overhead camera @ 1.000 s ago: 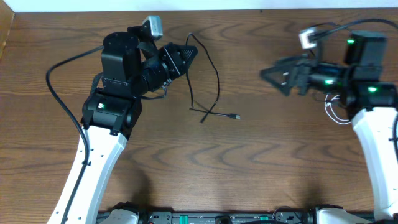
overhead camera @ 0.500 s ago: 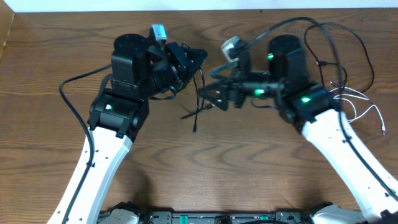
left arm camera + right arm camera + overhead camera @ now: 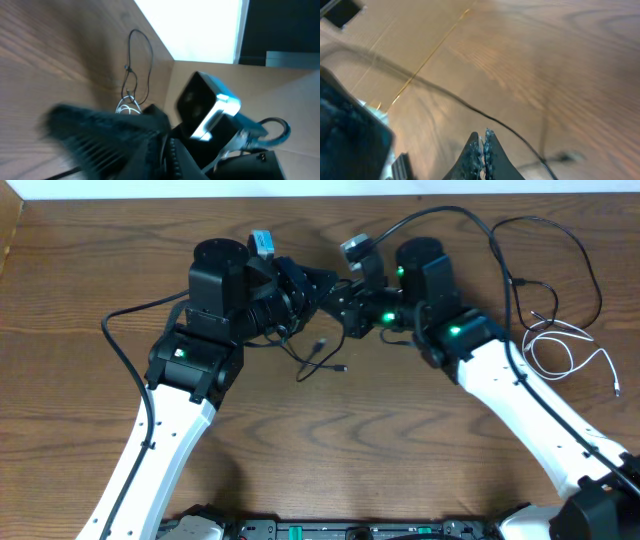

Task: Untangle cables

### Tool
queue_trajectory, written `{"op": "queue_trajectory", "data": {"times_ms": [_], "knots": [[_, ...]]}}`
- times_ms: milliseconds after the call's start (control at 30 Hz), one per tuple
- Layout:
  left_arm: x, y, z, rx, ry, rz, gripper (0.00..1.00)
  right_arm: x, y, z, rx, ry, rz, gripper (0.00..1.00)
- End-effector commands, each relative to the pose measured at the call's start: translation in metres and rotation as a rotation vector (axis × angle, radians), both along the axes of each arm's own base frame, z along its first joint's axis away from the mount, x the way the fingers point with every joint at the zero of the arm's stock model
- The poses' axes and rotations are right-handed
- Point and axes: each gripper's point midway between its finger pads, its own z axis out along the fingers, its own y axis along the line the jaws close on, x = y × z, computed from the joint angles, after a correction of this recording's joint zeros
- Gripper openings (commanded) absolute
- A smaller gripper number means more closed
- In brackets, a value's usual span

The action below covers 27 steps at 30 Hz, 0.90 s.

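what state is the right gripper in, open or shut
Shut: in the wrist view the right gripper is closed tip to tip, with no gap showing.

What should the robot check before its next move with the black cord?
1. White cable apart from black cable: not ok, it touches one at the right.
2. Right gripper shut: ok.
3. Right gripper actually pinching the black cable: cannot tell.
4. Left gripper holding the black cable: ok, the cable hangs from it.
5. Room between the two grippers: not ok, they crowd together.
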Motion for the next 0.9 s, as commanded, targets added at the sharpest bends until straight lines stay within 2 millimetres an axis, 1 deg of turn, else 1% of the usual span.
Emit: {"op": "queue_trajectory", "data": {"times_ms": [0, 33, 67, 100, 133, 167, 200, 267, 300, 400, 433, 467, 600, 667, 733, 767, 833, 867], "knots": [[-0.002, 0.003, 0.003, 0.065, -0.079, -0.027, 0.28, 0.024, -0.055, 0.033, 0.023, -0.034, -0.181, 0.01], [-0.002, 0.003, 0.002, 0.086, -0.101, -0.041, 0.39, 0.030, -0.072, 0.036, 0.023, -0.023, -0.242, 0.01], [-0.002, 0.003, 0.002, 0.106, -0.123, -0.053, 0.53, 0.035, -0.087, 0.039, 0.023, -0.012, -0.300, 0.01], [-0.003, 0.003, 0.001, 0.128, -0.147, -0.066, 0.63, 0.040, -0.102, 0.042, 0.024, -0.007, -0.354, 0.01], [-0.002, 0.004, 0.000, 0.156, -0.173, -0.078, 0.74, 0.046, -0.122, 0.047, 0.027, -0.010, -0.417, 0.01], [-0.002, 0.005, -0.002, 0.181, -0.188, -0.086, 0.80, 0.050, -0.138, 0.053, 0.035, -0.018, -0.464, 0.01], [-0.003, 0.006, -0.005, 0.196, -0.187, -0.087, 0.84, 0.056, -0.158, 0.061, 0.050, -0.030, -0.518, 0.01], [-0.005, 0.009, -0.013, 0.223, -0.162, -0.084, 0.85, 0.063, -0.194, 0.073, 0.089, -0.037, -0.617, 0.01], [-0.007, 0.013, -0.022, 0.246, -0.126, -0.071, 0.85, 0.069, -0.236, 0.083, 0.136, -0.032, -0.731, 0.01], [-0.009, 0.022, -0.038, 0.299, -0.063, -0.045, 0.85, 0.076, -0.311, 0.095, 0.217, -0.033, -0.927, 0.01], [-0.010, 0.026, -0.044, 0.326, -0.049, -0.039, 0.85, 0.076, -0.335, 0.097, 0.245, -0.030, -0.992, 0.01], [-0.011, 0.028, -0.049, 0.351, -0.044, -0.040, 0.85, 0.076, -0.356, 0.100, 0.263, -0.034, -1.042, 0.01], [-0.012, 0.031, -0.058, 0.420, -0.067, -0.081, 0.85, 0.066, -0.438, 0.102, 0.319, -0.058, -1.235, 0.01], [-0.011, 0.031, -0.062, 0.439, -0.074, -0.098, 0.85, 0.060, -0.475, 0.096, 0.341, -0.051, -1.327, 0.01], [-0.011, 0.030, -0.066, 0.449, -0.068, -0.106, 0.85, 0.052, -0.509, 0.084, 0.339, -0.035, -1.417, 0.01], [-0.010, 0.030, -0.067, 0.450, -0.064, -0.107, 0.85, 0.049, -0.526, 0.075, 0.333, -0.021, -1.464, 0.01], [-0.009, 0.030, -0.073, 0.454, -0.047, -0.111, 0.85, 0.046, -0.557, 0.048, 0.320, 0.034, -1.552, 0.01], [-0.009, 0.030, -0.075, 0.457, -0.039, -0.113, 0.85, 0.046, -0.566, 0.036, 0.311, 0.058, -1.576, 0.01]]}}
